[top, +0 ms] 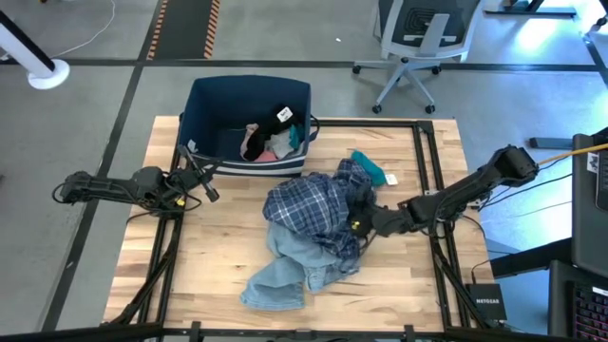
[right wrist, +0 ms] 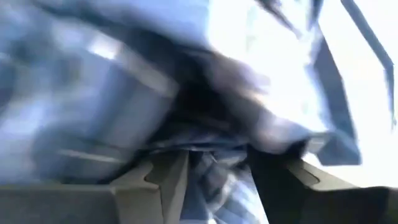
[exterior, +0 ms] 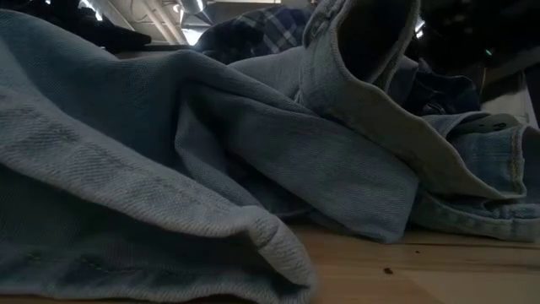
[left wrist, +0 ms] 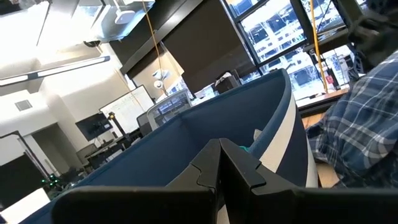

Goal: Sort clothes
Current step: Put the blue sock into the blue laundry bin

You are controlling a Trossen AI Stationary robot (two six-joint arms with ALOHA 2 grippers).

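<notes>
Overhead: my right pincer (top: 359, 226) lay at the right edge of the blue plaid shirt (top: 309, 209), which was heaped at the middle of the bench (top: 218, 247). In the right wrist view my two fingers (right wrist: 168, 177) stood a little apart with a fold of plaid cloth (right wrist: 211, 168) between them, but this pincer was not closed on the shirt.

The light-blue denim jeans (top: 285, 271) lay under and in front of the plaid shirt, trailing toward the bench's near edge; in the low view the denim (exterior: 211, 152) filled almost the whole field, resting on the wood.

The small teal item (top: 370, 167) lay on the bench just beyond the plaid shirt, touching or nearly touching it.

The dark navy bin (top: 245, 100) stood at the far edge of the bench. Inside it were a black piece (top: 271, 123), a pink top (top: 269, 152), some white cloth (top: 251, 133) and a little teal cloth (top: 296, 136).

My left pincer (top: 211, 193) hung beside the bin's front left corner, holding nothing; in the left wrist view its fingers (left wrist: 239, 171) were pressed together, with the bin wall (left wrist: 186, 137) just ahead.
</notes>
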